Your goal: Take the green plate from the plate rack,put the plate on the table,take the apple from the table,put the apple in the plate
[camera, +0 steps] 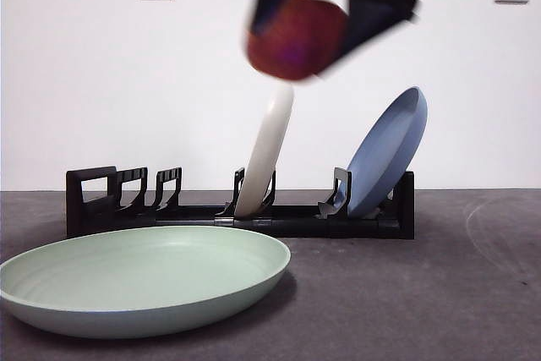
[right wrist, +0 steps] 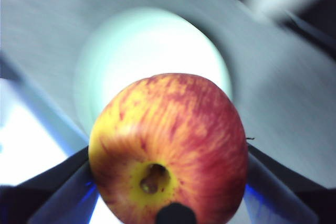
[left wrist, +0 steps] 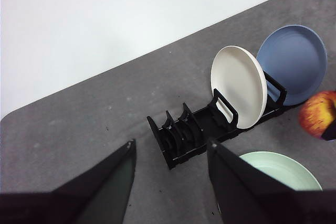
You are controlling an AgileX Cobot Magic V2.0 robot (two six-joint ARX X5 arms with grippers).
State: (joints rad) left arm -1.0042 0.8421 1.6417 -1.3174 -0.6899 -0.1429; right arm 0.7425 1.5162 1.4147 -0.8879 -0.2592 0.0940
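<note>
Two steps remained: right gripper (right wrist: 168, 182) fingers clamped the apple (camera: 296, 35) mid-air, needing lowering into the green plate (camera: 144, 281) on the counter (camera: 406, 293); left gripper (left wrist: 170, 179) fingers spread, empty.

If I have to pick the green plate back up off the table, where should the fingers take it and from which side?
Probably by the rim. The green plate lies flat on the table, its shallow raised edge the only part the fingers could pinch. Come in low from its open side, away from the plate rack. The left gripper is open and free; the right gripper holds the apple above.
</note>
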